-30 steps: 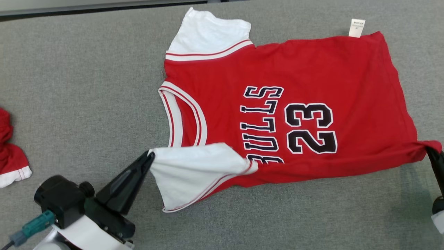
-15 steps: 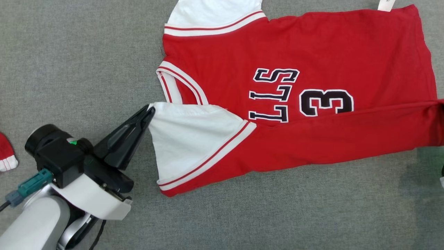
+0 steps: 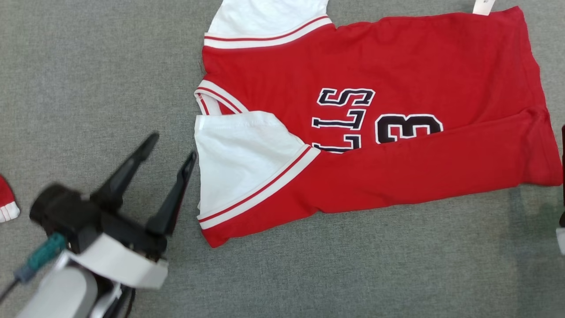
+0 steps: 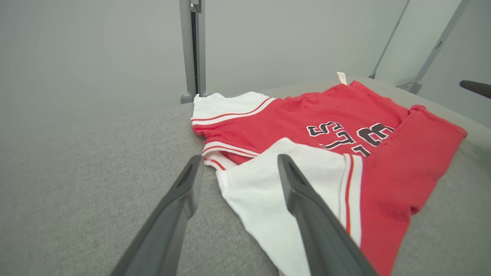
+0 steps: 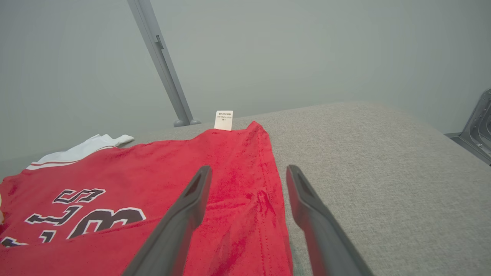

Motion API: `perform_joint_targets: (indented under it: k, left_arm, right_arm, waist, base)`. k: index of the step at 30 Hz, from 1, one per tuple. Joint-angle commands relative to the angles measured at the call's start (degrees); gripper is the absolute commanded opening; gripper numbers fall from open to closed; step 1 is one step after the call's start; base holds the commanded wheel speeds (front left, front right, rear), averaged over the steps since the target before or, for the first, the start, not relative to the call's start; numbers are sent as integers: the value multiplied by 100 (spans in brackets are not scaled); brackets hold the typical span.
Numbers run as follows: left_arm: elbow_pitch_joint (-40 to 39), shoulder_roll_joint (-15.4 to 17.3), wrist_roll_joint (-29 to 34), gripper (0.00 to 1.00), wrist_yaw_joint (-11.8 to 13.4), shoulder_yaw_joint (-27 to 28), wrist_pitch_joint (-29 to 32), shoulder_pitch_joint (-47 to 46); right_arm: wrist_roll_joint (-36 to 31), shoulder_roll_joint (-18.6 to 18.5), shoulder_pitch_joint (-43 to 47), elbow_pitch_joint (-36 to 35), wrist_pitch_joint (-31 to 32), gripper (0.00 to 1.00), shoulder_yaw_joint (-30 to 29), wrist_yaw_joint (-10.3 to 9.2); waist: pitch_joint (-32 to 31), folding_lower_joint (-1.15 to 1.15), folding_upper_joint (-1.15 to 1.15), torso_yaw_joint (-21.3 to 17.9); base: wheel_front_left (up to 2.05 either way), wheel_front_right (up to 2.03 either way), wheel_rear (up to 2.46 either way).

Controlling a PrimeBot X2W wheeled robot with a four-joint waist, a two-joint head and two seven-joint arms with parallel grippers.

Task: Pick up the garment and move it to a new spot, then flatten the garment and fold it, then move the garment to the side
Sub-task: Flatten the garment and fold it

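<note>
A red basketball jersey (image 3: 397, 57) lies flat on the grey felt table top (image 3: 88, 66), filling the upper middle and right of the head view, with its neck opening toward the left of the frame. Its lower long edge is folded up over the chest print. What can be read of the black, white-edged lettering is "S", "L" and part of another "L", with a large "3" beside them; the fold hides the rest. One white sleeve (image 3: 240, 163), trimmed with a red and white stripe, lies turned in over the red body at centre left. The other white sleeve (image 3: 265, 17) runs off the top edge.

A small white care tag (image 5: 223, 120) sticks out of the hem at the jersey's far corner; its print is too small to read.

The left gripper (image 3: 172, 145) sits at lower left of the head view, its two fingers spread apart and holding nothing, the nearer tip just beside the edge of the folded sleeve. In the right wrist view the right gripper (image 5: 249, 170) also stands spread and empty, above the jersey's hem.

A scrap of another red cloth with white trim (image 3: 6, 205) shows at the far left edge
</note>
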Motion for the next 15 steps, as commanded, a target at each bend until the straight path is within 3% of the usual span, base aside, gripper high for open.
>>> perform_joint_targets:
  k: [1,7,15]
  left_arm:
    - [-43,-9,-53,100,74,28,-34,136]
    - [-414,-98,-469,100,470,-132,174,1384]
    - [-321,-134,-898,100,432,-409,842,1539]
  right_arm:
    - [-50,25,106,-17,-89,100,-10,-6]
    - [-146,227,555,75,-423,100,-143,-6]
    - [-26,306,454,347,-451,100,102,-5]
  waist:
    - [-36,0,0,-23]
    - [-192,0,0,-9]
    - [-256,0,0,26]
  base:
    - [0,0,0]
    - [0,0,0]
    - [0,0,0]
